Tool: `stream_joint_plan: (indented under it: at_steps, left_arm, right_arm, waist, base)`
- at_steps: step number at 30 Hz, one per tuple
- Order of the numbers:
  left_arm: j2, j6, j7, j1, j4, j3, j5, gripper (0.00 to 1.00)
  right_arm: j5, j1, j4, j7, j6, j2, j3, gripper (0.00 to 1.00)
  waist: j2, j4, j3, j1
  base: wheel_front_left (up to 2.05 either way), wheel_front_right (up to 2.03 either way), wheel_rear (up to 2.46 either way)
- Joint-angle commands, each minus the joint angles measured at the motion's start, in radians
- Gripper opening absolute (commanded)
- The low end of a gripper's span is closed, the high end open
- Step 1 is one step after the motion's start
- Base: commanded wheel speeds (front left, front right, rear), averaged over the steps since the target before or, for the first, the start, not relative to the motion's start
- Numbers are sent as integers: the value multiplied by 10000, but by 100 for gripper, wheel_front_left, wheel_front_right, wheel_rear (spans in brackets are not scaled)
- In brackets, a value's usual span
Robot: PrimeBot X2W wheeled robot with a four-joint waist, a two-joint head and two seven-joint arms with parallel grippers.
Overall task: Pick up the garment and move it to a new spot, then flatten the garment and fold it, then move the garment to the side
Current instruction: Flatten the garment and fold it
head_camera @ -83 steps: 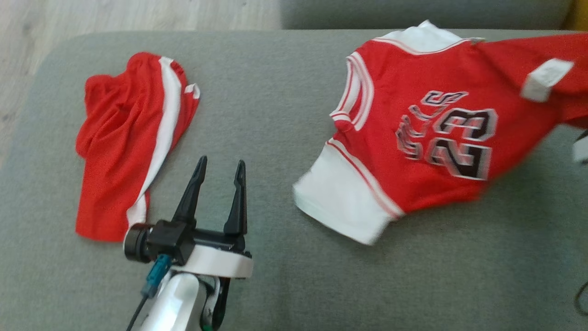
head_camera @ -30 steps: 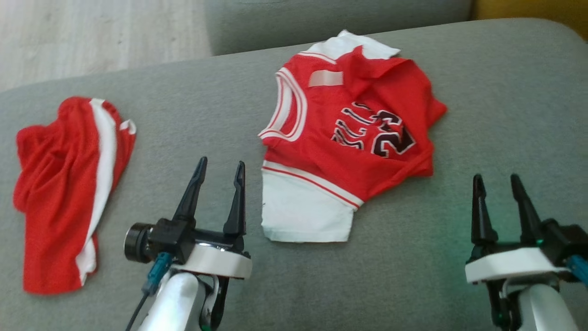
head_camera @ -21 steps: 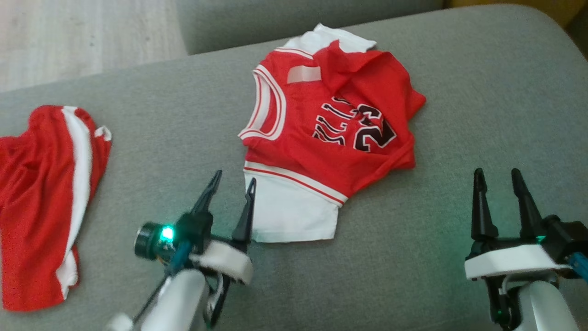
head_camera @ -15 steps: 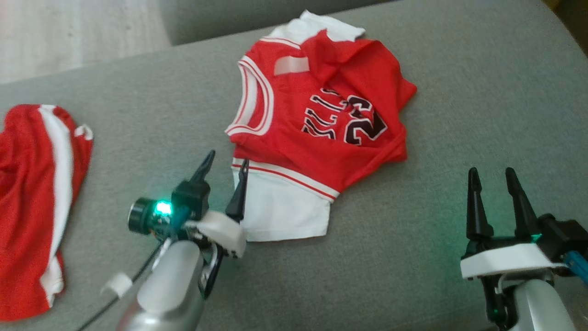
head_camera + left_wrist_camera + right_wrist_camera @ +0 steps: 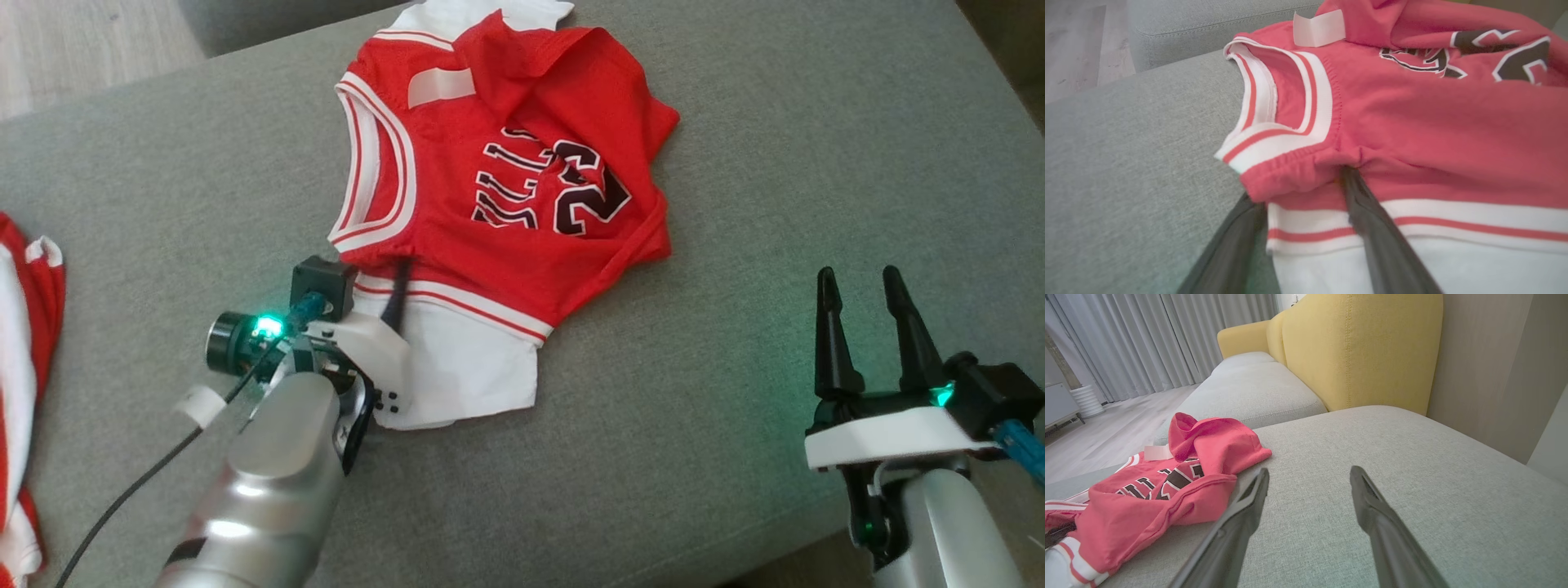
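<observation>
The red jersey (image 5: 506,196) lies rumpled on the grey sofa cushion (image 5: 775,163), sleeve to sleeve pointing away from the robot, and the nearer left gripper (image 5: 380,273) stands open astride its near shoulder edge, pinching nothing yet, while the right gripper (image 5: 857,282) is open, empty and well apart.

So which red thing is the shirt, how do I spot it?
Look at the big grey cushion. Near its middle lies the shirt. Unlike the red cloth with a white stripe at the left edge, it has black numbers on it and white sleeves.
</observation>
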Motion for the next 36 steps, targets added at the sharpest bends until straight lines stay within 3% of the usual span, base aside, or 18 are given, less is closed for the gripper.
stream_joint_plan:
  at_steps: [1, 13, 22, 24, 25, 26, 27, 36]
  left_arm:
    - [134, -47, 26, -17, 80, 183, -82, 0]
    - [197, 440, -1667, 20, 188, 1008, -828, 0]
    - [540, 1086, -1779, 1308, -1701, 1899, -842, 0]
    - [544, 1068, -1780, 1695, -2114, 1942, -731, 0]
    - [525, 952, -1780, 1874, -2251, 1887, -681, 27]
    - [502, 866, -1780, 2029, -2338, 1820, -628, 87]
    - [480, 788, -1780, 2153, -2405, 1737, -563, 100]
    - [269, 774, -1781, 2727, -3856, 1632, -299, 100]
  right_arm:
    - [36, -261, -379, -106, -7, -59, 201, 100]
    - [-353, -119, -301, -107, -7, -59, 2, 100]
    - [-651, 39, 99, -107, -7, -59, -170, 100]
    - [-685, 83, 210, -107, -7, -59, -200, 100]
    - [-700, 96, 279, -107, -7, -59, -219, 100]
    - [-706, 101, 346, -107, -7, -59, -228, 100]
    - [-706, 100, 414, -107, -7, -59, -222, 100]
    - [-625, -181, 776, -107, -7, -59, -275, 100]
  waist:
    - [0, 42, -21, -2]
    - [0, 1248, -648, -2]
    - [0, 2513, -1187, -2]
    - [0, 2696, -1282, -2]
    - [0, 2779, -1319, -2]
    - [0, 2853, -1354, -2]
    - [0, 2915, -1386, -2]
    - [0, 3438, -1329, -2]
  base:
    - [0, 0, 0]
    - [0, 0, 0]
    - [0, 0, 0]
    - [0, 0, 0]
    - [0, 0, 0]
    - [0, 0, 0]
    - [0, 0, 0]
    - [0, 0, 0]
